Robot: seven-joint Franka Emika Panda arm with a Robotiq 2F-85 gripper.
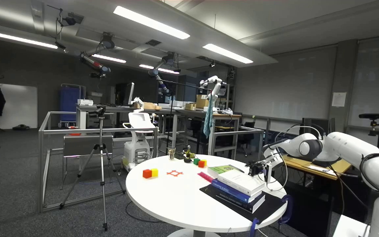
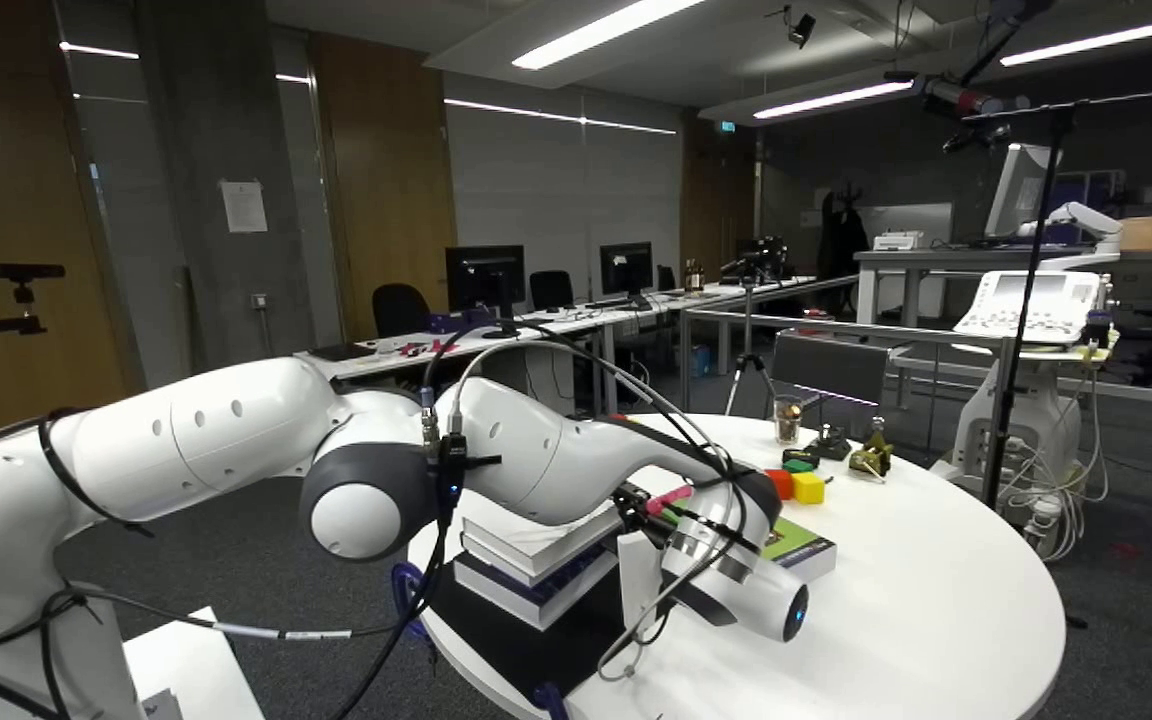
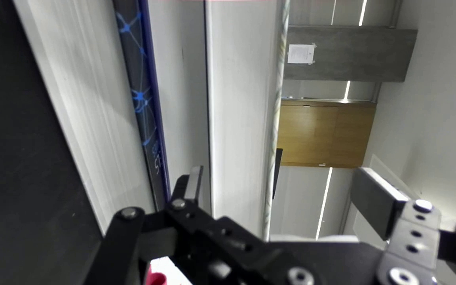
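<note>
Bks (image 1: 234, 187): 4 total, 3 stacked + 1 grn. Cubes (image 1: 147, 173): 5 total, i.e. 2 red, 2 yel, 1 grn, in 2 groups (2 + 3). Tbl (image 1: 166, 200): 1 round, w/ 2 blue clamps (image 1: 289, 207) & 1 blk mat (image 1: 270, 207). Gripper (image 3: 285, 190): 1, w/ 2 fingers (image 3: 372, 202). Also 1 glass (image 1: 171, 153), 1 orange frame (image 1: 175, 173), 1 wall sheet (image 1: 339, 99), 1 tripod (image 1: 101, 146). Ceiling arms (image 1: 96, 65): 2 in an ext. view. Blk monitors (image 2: 485, 275): 2 in an ext. view.

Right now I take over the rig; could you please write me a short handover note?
Gripper: open, holding nothing, close to the white book; whether it touches is unclear.
Things: white book on top of the blue book, dark book lowest, on the black mat. Green book lies beside them.
Done: three books piled up, gripper at their side.
Left: no book gripped yet.
</note>
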